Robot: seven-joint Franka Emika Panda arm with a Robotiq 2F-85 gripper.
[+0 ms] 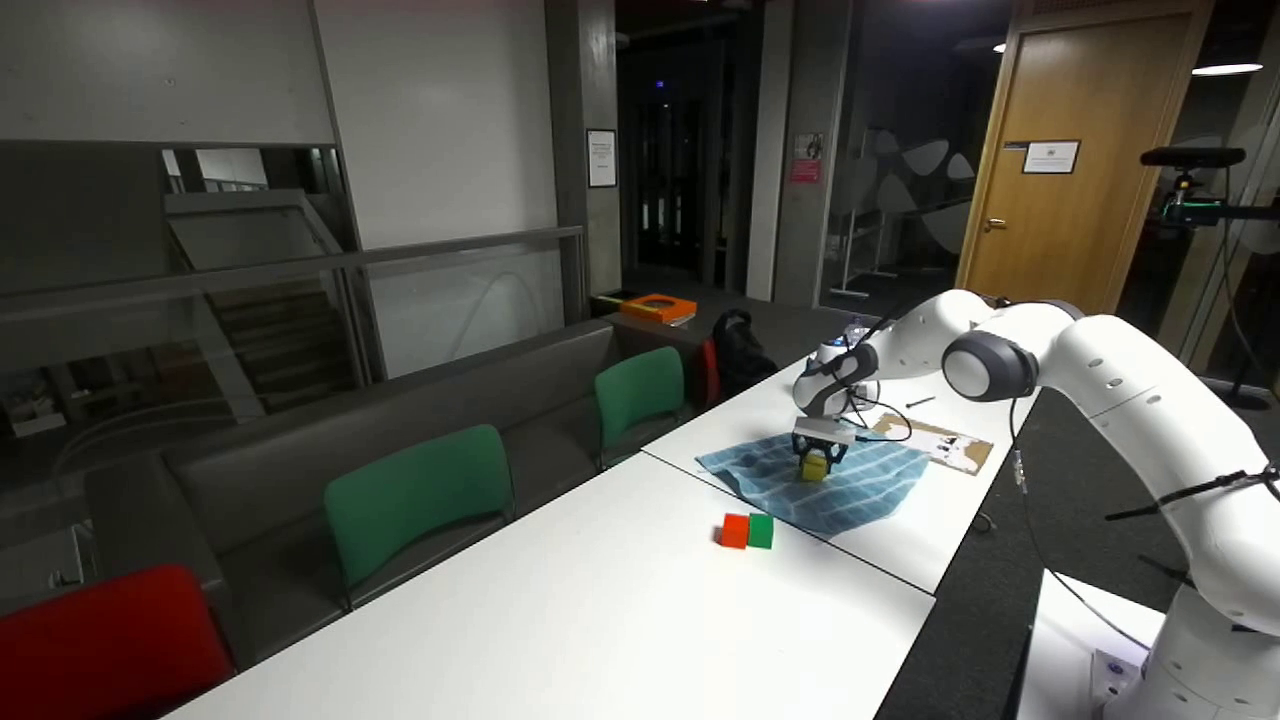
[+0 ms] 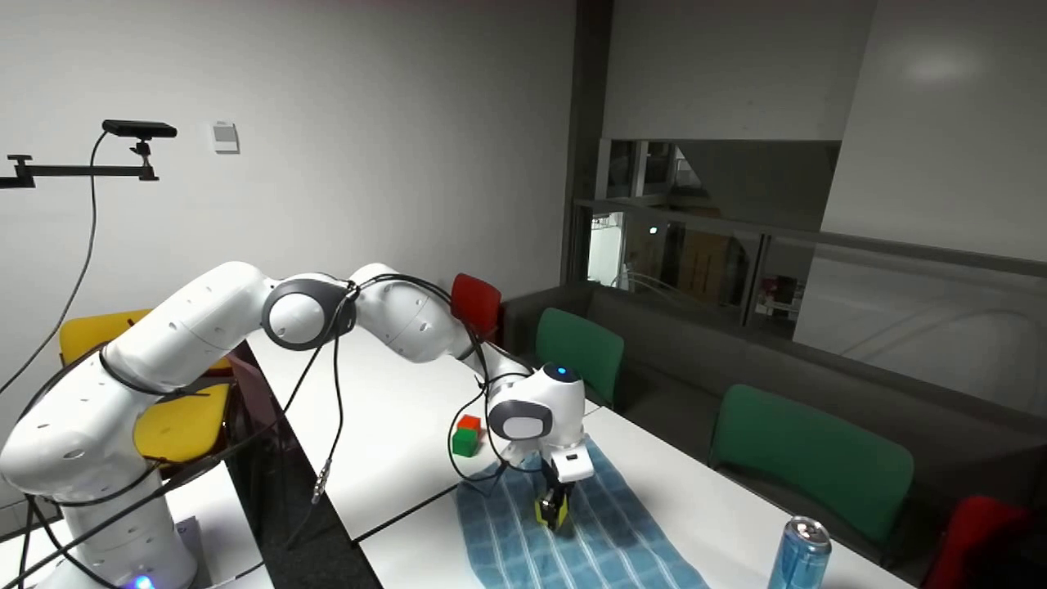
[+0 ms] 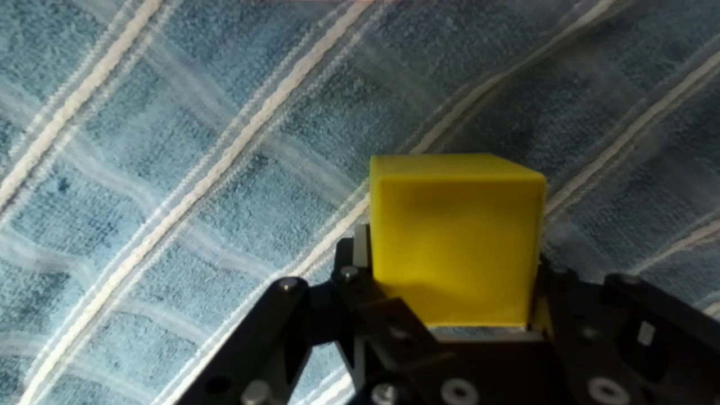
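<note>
Wrist view, one yellow cube (image 3: 457, 247), one cloth (image 3: 185, 185)

Blue drinks can (image 2: 800, 556): you have it upright on the white table (image 2: 695, 507).
Green chairs (image 1: 420, 495): you see them between that table and a dark bench sofa (image 1: 265, 480).
Wooden door (image 1: 1065, 235): it shows you a white notice (image 1: 1050, 157).
</note>
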